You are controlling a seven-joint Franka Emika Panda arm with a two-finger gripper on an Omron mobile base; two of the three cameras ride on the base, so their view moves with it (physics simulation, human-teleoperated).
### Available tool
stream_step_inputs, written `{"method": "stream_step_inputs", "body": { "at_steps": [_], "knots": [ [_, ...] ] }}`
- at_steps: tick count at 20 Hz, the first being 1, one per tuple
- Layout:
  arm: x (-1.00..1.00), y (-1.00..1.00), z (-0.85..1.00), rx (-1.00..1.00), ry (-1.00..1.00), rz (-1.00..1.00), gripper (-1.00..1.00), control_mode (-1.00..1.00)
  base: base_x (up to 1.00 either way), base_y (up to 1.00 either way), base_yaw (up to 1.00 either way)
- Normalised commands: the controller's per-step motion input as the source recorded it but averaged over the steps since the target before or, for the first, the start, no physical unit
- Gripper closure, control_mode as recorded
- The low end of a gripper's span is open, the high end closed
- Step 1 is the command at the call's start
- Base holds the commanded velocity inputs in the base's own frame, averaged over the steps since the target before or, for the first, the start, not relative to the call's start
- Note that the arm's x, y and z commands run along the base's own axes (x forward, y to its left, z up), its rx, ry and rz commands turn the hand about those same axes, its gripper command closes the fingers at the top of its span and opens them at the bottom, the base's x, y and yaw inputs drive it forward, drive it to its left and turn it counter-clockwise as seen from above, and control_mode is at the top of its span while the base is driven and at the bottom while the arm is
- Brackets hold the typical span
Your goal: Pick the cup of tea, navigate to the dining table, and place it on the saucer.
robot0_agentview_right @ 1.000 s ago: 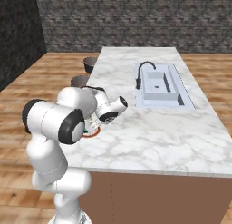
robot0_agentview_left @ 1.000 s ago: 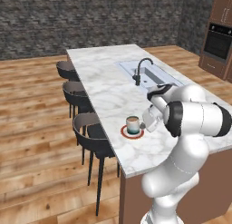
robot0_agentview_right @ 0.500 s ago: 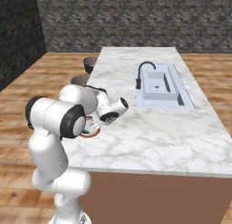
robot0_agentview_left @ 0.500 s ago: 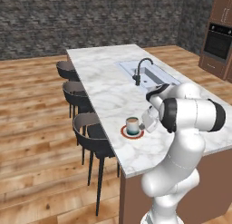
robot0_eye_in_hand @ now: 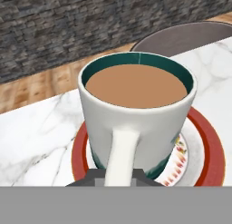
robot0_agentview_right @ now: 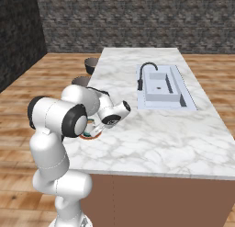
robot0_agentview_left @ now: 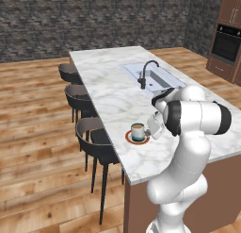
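Observation:
The cup of tea point(robot0_agentview_left: 137, 131), pale with a teal rim and brown liquid, stands upright on the red-rimmed saucer point(robot0_agentview_left: 129, 138) near the dining table's point(robot0_agentview_left: 108, 88) left edge. My gripper point(robot0_agentview_left: 150, 129) sits just right of the cup, at its handle. In the hand view the cup point(robot0_eye_in_hand: 136, 105) is very close on the saucer point(robot0_eye_in_hand: 206, 143), its handle pointing at me between the two dark fingertips of the gripper point(robot0_eye_in_hand: 121, 177), which press against it. From the right base view my arm covers most of the cup, and a strip of saucer point(robot0_agentview_right: 86, 137) peeks out below it.
Three dark stools point(robot0_agentview_left: 92, 130) line the table's left side; one seat point(robot0_eye_in_hand: 181, 35) lies just beyond the cup. The inset sink point(robot0_agentview_left: 160, 79) with its black faucet point(robot0_agentview_left: 143, 74) is farther back on the table. An oven point(robot0_agentview_left: 226, 43) stands at the far right.
My arm's upper links have shifted slightly. The cup and the gripper have also moved slightly, the cup down onto the saucer; the saucer stays where it was.

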Motion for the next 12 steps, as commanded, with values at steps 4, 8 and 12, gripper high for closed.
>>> {"method": "stream_step_inputs", "body": {
  "at_steps": [4,8,12],
  "knots": [
    [0.01,0.0,0.0,0.0,0.0,0.0,1.0,-1.0,0.0,0.0,0.0],
    [0.07,0.0,-0.04,0.0,0.0,0.0,1.0,-1.0,0.0,0.0,0.0],
    [0.01,0.0,-0.08,0.0,0.0,0.0,1.0,-1.0,0.0,0.0,0.0]
  ]
}}
